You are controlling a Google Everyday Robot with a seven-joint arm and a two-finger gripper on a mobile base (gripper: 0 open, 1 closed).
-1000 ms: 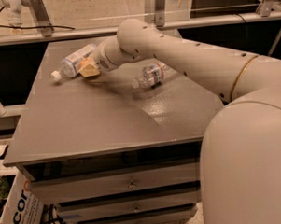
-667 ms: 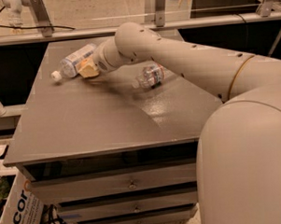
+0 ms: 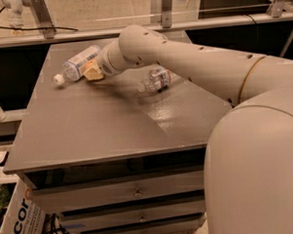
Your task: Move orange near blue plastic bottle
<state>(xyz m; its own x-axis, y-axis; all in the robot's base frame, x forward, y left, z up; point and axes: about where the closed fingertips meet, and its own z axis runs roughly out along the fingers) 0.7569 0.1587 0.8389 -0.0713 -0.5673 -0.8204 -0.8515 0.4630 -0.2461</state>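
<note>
The gripper (image 3: 96,70) is seen in the upper left of the frame, low over the far part of the table (image 3: 89,133). Whether it is spread or pressed together cannot be told, since its tip is hidden by the wrist. A small yellow-orange patch, the orange (image 3: 90,74), is seen right at the gripper's tip. Whether it is gripped or only touched cannot be told. The orange is placed just beside the blue plastic bottle (image 3: 80,63) and appears to touch it. That bottle is laid on its side, with its white cap (image 3: 58,80) pointed toward the left edge of the frame. A clear crinkled bottle (image 3: 156,80) is laid on its side nearer the middle of the frame, under the cream arm (image 3: 193,63). The arm is stretched from the lower right, where the robot's body (image 3: 258,172) fills the corner. Drawers (image 3: 135,192) are seen below the table top, and a cardboard box (image 3: 17,224) at the lower left.
</note>
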